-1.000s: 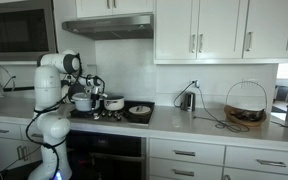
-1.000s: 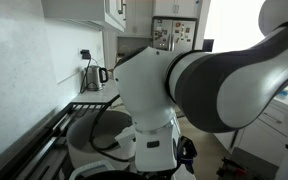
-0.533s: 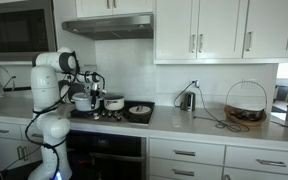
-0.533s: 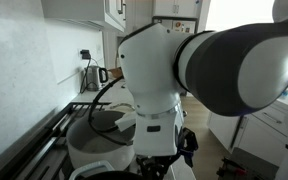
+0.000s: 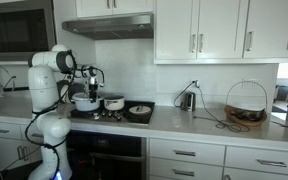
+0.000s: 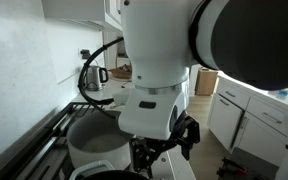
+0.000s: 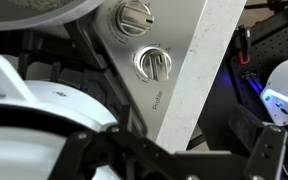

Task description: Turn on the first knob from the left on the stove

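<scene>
The stove (image 5: 112, 114) is a black cooktop beside the white arm, with pots on it. In the wrist view its front strip (image 7: 184, 60) is brushed metal with two round silver knobs, one at the top edge (image 7: 136, 16) and one below it (image 7: 154, 63). My gripper (image 7: 179, 160) hangs over this strip, with its dark fingers spread wide at the bottom of the frame and nothing between them. It touches no knob. In both exterior views the gripper (image 5: 92, 82) (image 6: 162, 152) sits over the stove's front.
A large white pot (image 6: 92, 140) and a smaller pot (image 5: 114, 102) stand on the stove, with a dark pan (image 5: 139, 110) beside them. A kettle (image 5: 187, 100) and a wire basket (image 5: 246, 105) are on the counter. The range hood (image 5: 108, 27) hangs overhead.
The arm has swung and turned over the stove front. In the close exterior view the gripper shows more below the wrist, where the frame's bottom edge partly cut it off before.
</scene>
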Robot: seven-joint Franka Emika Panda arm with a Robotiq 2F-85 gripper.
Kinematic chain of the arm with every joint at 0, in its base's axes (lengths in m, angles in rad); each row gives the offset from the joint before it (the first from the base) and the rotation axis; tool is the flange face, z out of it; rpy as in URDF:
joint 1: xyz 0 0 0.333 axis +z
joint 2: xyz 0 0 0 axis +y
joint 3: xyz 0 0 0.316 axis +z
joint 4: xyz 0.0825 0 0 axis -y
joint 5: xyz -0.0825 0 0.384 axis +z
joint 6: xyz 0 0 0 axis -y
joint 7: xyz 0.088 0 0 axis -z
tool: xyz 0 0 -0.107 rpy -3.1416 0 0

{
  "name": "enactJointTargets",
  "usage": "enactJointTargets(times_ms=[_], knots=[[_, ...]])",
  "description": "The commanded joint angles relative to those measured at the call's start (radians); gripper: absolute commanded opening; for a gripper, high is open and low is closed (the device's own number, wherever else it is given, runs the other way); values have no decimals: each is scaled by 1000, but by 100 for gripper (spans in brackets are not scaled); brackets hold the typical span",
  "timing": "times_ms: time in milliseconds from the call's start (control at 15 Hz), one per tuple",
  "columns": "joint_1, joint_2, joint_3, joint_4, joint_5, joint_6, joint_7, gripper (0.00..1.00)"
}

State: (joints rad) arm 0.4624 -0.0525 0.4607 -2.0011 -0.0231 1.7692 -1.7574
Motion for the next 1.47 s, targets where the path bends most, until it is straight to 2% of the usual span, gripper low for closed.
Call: enactJointTargets(times_ms=[0, 467, 1067, 1400], knots=[[14, 0, 17, 62, -45, -53, 163, 100], [29, -6, 39, 134, -80, -206, 531, 100], [25, -143, 16, 65, 21, -83, 923, 100], [20, -244, -25, -3, 58, -3, 1092, 100]])
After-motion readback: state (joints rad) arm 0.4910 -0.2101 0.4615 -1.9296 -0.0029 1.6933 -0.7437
